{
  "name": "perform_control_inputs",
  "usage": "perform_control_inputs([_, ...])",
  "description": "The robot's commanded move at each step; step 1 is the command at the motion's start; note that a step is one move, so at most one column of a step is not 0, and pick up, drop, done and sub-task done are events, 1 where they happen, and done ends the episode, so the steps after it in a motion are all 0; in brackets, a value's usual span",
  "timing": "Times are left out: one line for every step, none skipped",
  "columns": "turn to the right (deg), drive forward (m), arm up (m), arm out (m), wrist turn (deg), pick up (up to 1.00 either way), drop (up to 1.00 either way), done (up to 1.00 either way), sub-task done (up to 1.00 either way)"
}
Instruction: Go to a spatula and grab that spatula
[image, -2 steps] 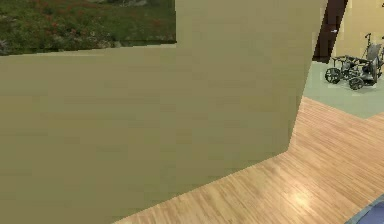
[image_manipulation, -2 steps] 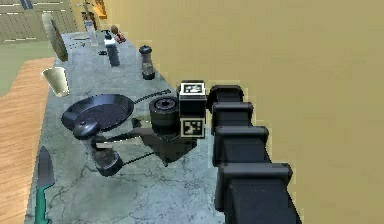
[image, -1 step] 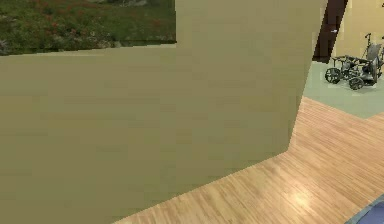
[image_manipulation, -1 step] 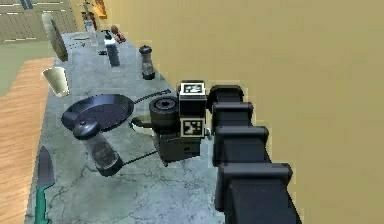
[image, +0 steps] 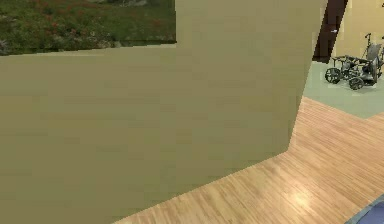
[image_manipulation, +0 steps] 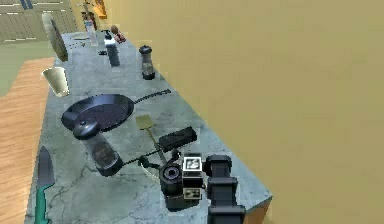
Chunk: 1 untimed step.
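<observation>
Cluttered bench beside a yellow wall.
Gripper (load unclear) near the pan, spatula and jar.

Home kitchen: countertop with frying pan and pepper mill.

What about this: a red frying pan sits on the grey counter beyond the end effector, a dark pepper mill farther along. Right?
No: the arm side view shows the frying pan is black, not red. It does sit on the grey counter beyond the end effector, a dark pepper mill farther along.
</observation>
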Motion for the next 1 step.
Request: perform_control_inputs([0.0,0.0,0.0,0.0,0.0,1.0,0.0,0.0,0.0])
